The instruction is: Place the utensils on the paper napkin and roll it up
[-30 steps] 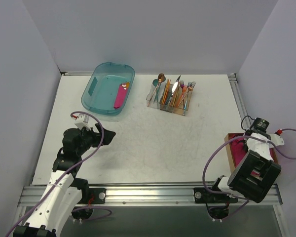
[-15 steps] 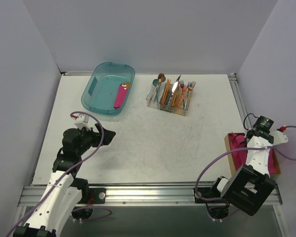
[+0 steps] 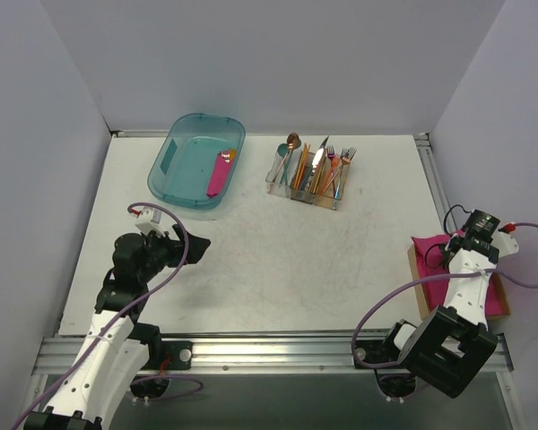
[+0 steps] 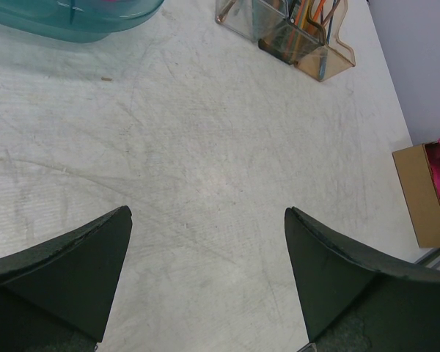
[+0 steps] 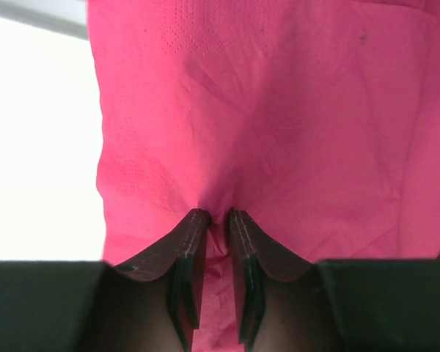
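Paper napkin (image 5: 279, 110), bright magenta, creased, puckers where right gripper (image 5: 218, 214) pinches it; left gripper (image 4: 207, 210) gapes wide.

Pale grey walls (image 3: 251, 63) on three sides, scuffed white table (image 3: 278, 260)

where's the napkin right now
The napkin is at the right edge of the table in the top view, pinched by the right gripper over the box.

right end effector (image 5: 218, 216) | now pinching paper napkin (image 5: 279, 110) | edge lifted
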`<state>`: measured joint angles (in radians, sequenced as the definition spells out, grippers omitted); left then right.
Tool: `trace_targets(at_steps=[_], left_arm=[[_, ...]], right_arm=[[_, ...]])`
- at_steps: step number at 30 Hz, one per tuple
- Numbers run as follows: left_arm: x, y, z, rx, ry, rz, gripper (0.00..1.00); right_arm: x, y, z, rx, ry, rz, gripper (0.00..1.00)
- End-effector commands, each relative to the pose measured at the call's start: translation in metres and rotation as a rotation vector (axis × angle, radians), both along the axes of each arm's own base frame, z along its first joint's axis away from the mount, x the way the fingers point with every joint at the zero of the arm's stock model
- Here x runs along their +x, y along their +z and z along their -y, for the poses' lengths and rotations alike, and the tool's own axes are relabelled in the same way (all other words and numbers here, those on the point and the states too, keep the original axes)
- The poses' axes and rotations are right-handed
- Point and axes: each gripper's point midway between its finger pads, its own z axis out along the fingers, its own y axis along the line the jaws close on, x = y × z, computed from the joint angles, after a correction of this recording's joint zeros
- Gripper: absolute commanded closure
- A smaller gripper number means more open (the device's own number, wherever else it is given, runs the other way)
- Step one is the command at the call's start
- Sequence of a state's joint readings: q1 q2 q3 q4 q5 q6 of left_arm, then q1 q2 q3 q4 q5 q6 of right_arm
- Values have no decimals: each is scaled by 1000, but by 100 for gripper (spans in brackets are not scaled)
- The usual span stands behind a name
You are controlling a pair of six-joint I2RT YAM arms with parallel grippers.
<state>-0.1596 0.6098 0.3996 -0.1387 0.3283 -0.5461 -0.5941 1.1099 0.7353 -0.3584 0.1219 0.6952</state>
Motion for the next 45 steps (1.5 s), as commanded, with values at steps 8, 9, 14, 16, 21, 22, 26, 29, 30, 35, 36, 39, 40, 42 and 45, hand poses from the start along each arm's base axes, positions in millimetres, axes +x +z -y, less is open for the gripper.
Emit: trace_targets(at_steps=[8,9,14,16,21,22,26,29,30,35,36,39,40,42,45], left_arm=[[3,7,4,-21,-19,37,6],[3,7,4,-22,-21,39,6],[3,8,5,-25,-25,42,6],[2,8,5,-26,-29,41,6],[2,8,5,-26,-28,42,6],[3,8,5,-25,-26,41,6],[2,7,6,-27,-30,38,6],[3,8,6,-28,-30,41,6],[3,8,6,-30,-30,43,6],[3,8,6,-29,-28,42,6],[3,7,5,-27,-27,40,6],[3,8,5,-27,-27,41,6],[3,8,5,-28,-27,44,6],[3,8,6,-29,-28,42,6],[3,9,6,-30,-31,45,6]], right_arm=[[25,-1,-30,62,227,55,70],[28,-4,-37,79,255,61,68],[40,0,-50,66,315,76,58],[45,2,-58,61,336,81,58],[52,2,-72,65,362,91,58],[52,0,-74,66,368,88,58],[53,0,-80,65,401,90,39],[51,5,-85,44,430,84,25],[46,5,-83,28,420,57,24],[45,16,-89,-7,436,63,23],[42,20,-90,-32,428,42,23],[41,29,-93,-66,424,41,23],[43,35,-95,-81,429,45,23],[42,37,-99,-83,431,30,23],[45,44,-108,-109,455,19,22]])
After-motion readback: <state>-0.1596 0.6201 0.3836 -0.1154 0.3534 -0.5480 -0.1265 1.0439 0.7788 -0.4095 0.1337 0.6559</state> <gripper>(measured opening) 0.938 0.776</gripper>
